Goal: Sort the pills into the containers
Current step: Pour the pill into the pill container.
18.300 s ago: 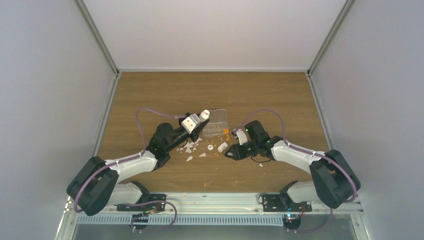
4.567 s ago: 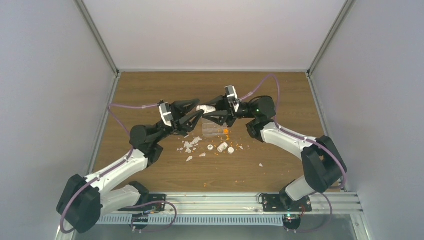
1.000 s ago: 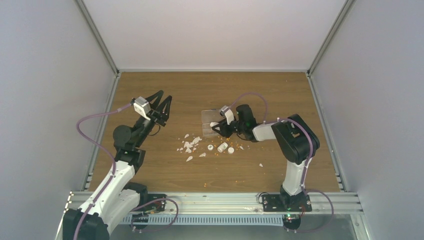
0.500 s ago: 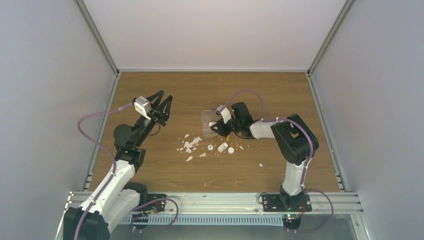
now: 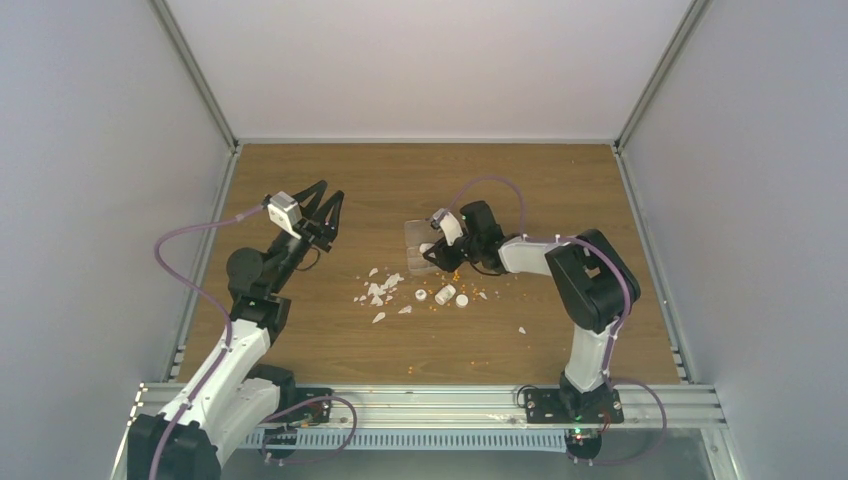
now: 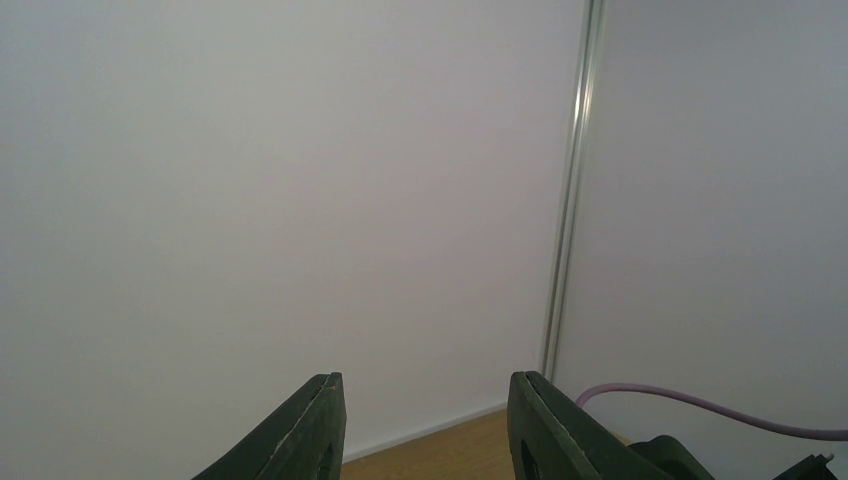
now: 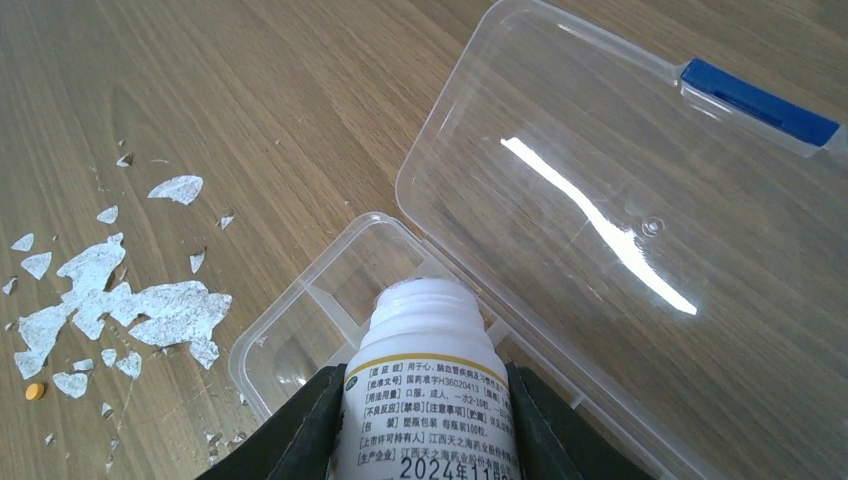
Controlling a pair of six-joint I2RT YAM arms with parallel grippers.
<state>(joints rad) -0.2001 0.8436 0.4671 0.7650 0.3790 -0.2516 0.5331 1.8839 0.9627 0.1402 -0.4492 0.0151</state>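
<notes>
Top view: left gripper (image 5: 330, 192) gapes empty near the worktop's left edge. The organiser box (image 5: 413, 232) lies mid-worktop, pills (image 5: 455, 270) scattered beside it.
Left wrist: jaws wide apart.
Right wrist: right gripper (image 7: 425, 385) clamps a white bottle (image 7: 428, 330) above the box.

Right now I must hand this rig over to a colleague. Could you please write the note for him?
Left gripper: open, empty, raised toward the back wall.
Right gripper: shut on the white bottle, which is uncapped, mouth over the organiser box, lid open.
The pills: loose on the table beside the box, among white flakes.
Done: box open, bottle positioned; no pills visible in the compartments in view.
Left: get the pills into the compartments.
</notes>
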